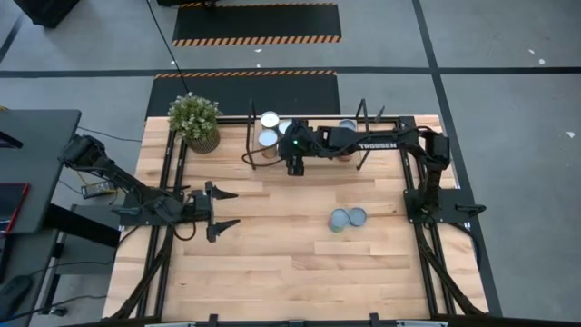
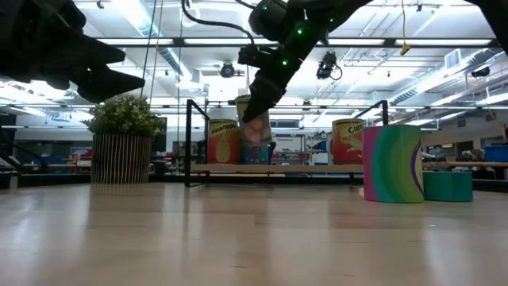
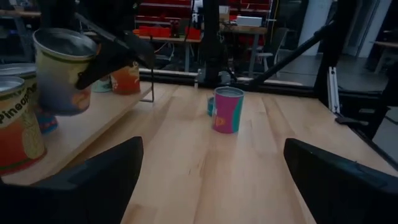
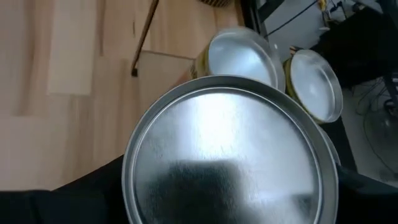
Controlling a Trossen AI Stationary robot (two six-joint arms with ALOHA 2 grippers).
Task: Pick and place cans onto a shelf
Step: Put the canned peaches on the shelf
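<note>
- My table (image 1: pixel 272 272) is pale planked wood on a grey floor with hazard-striped mats; the low view looks across it into a bright workshop with strip lights.
- A potted plant (image 1: pixel 194 120) in a ribbed round pot sits at the far left corner, beside the shelf (image 2: pixel 270 168), a thin light-wood board between black wire end frames.
- My right gripper (image 1: pixel 296 166) pinches a can (image 2: pixel 254 119) by its sides, hanging above the shelf board. From the right wrist its flat, brushed-silver lid (image 4: pixel 230 155) fills the picture, with two more shiny lids behind.
- Only the low and left wrist views show labels: a shelf can (image 3: pixel 18 124) reads "Pineapple" on orange and yellow; another orange can (image 2: pixel 348 141) shows "Cut".
- Two cans remain on the table near the right arm's base: a tall one (image 2: pixel 393 163) banded pink, green and teal, and a short teal one (image 2: pixel 447 186) touching it. From above they are just grey-blue discs.
- "TROSSEN" is printed on the right arm.
- My left gripper (image 1: pixel 221 211) waits at the left side, fingers spread wide, holding nothing.
</note>
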